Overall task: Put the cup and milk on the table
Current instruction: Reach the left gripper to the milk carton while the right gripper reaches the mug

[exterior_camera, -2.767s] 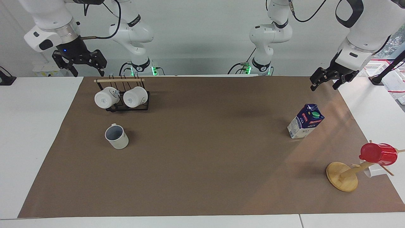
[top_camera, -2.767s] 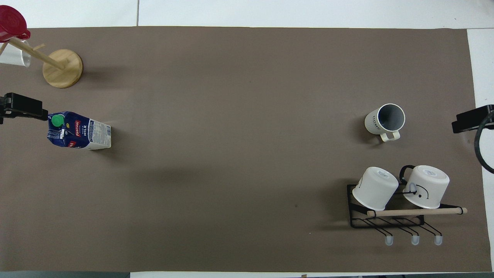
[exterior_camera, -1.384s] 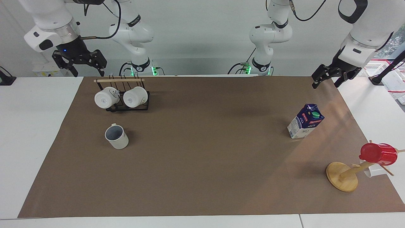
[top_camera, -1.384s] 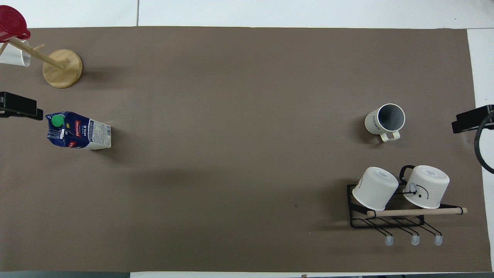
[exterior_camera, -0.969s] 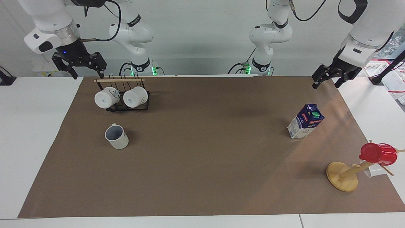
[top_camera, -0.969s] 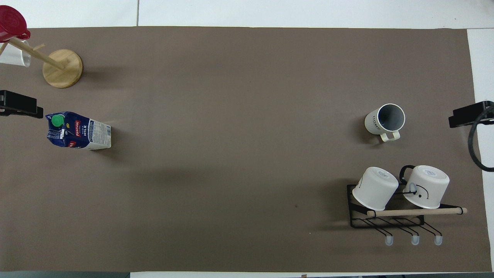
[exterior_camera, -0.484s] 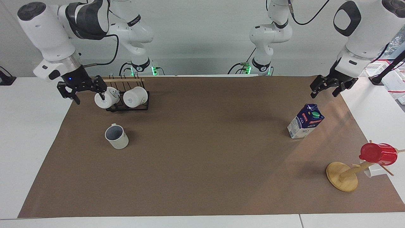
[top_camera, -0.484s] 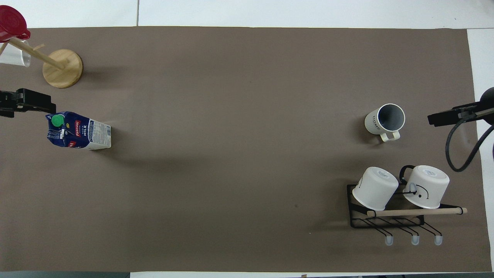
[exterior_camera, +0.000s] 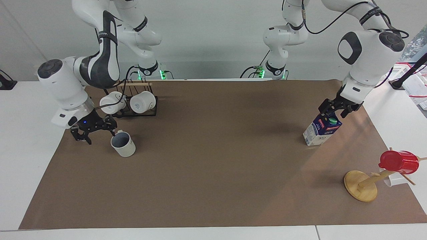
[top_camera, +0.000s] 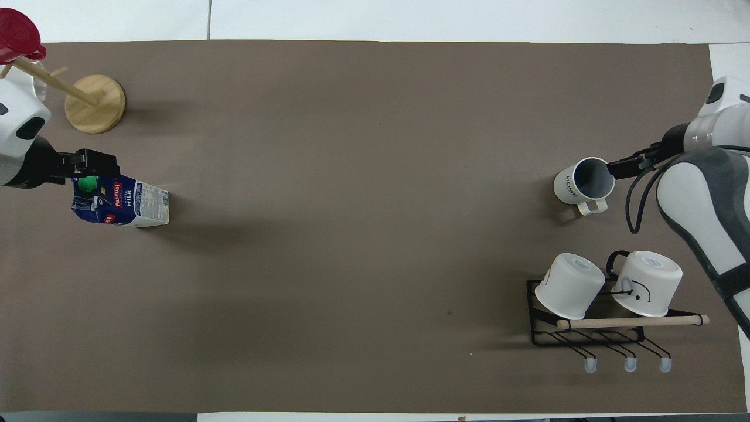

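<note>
The cup (exterior_camera: 123, 144) stands upright on the brown paper of the table (exterior_camera: 213, 160), toward the right arm's end; it also shows in the overhead view (top_camera: 584, 183). My right gripper (exterior_camera: 101, 138) is open, beside the cup, with its fingers higher than the rim; it also shows from above (top_camera: 622, 168). The milk (exterior_camera: 322, 128) stands toward the left arm's end and also shows from above (top_camera: 120, 203). My left gripper (exterior_camera: 333, 115) is open and just over the carton's top, its fingers on either side of the green cap; from above (top_camera: 94, 167) it leaves most of the cap in view.
A black rack (exterior_camera: 133, 113) with two white mugs stands nearer to the robots than the cup. A wooden mug tree (exterior_camera: 361, 186) with a red cup (exterior_camera: 398, 162) stands farther from the robots than the milk.
Both arms have come down. The right gripper moved from the paper's edge to beside the cup. The left gripper moved from the paper's edge to the milk's top.
</note>
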`<state>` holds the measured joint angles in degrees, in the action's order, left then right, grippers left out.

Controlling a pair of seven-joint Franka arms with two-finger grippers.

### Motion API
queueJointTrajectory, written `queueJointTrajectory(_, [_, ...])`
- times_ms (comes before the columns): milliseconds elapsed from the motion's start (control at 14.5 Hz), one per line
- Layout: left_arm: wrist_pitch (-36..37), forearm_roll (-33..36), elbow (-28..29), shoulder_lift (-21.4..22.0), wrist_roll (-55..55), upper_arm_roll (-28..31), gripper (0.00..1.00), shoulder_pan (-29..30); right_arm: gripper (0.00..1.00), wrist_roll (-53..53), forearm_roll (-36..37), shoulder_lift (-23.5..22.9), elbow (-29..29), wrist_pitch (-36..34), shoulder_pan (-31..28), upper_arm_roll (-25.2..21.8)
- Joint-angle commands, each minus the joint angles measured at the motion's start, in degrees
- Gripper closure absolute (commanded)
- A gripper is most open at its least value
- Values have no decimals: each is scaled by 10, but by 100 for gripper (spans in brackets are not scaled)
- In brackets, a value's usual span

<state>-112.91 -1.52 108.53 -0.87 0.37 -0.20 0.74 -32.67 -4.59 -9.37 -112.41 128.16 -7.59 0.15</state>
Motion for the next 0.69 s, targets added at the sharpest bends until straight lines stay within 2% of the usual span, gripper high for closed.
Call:
queueJointTrajectory(0, [-35, -7, 33, 5, 20, 0, 0, 17, 0, -47, -14, -7, -35, 44, -4, 3])
queueJointTrajectory(208, [-39, -7, 44, 5, 27, 0, 0, 21, 0, -63, -14, -6, -54, 53, -1, 4])
queueJointTrajectory(277, [-45, -7, 50, 6, 26, 0, 0, 21, 4, -73, -14, -4, -65, 54, -1, 4])
queueJointTrajectory(346, [-52, -7, 55, 7, 24, 0, 0, 20, 16, -79, -14, -1, -71, 58, 0, 3])
queueJointTrajectory(484, [-53, -7, 60, 8, 21, 0, 0, 20, 68, -83, -14, 0, -73, 61, 1, 4])
queueJointTrajectory(553, [-53, -7, 60, 8, 21, 0, 0, 20, 99, -82, -14, 0, -73, 62, 3, 3])
queueJointTrajectory(623, [-53, -7, 60, 8, 21, 0, 0, 20, 100, -75, -14, 0, -73, 62, 4, 3])
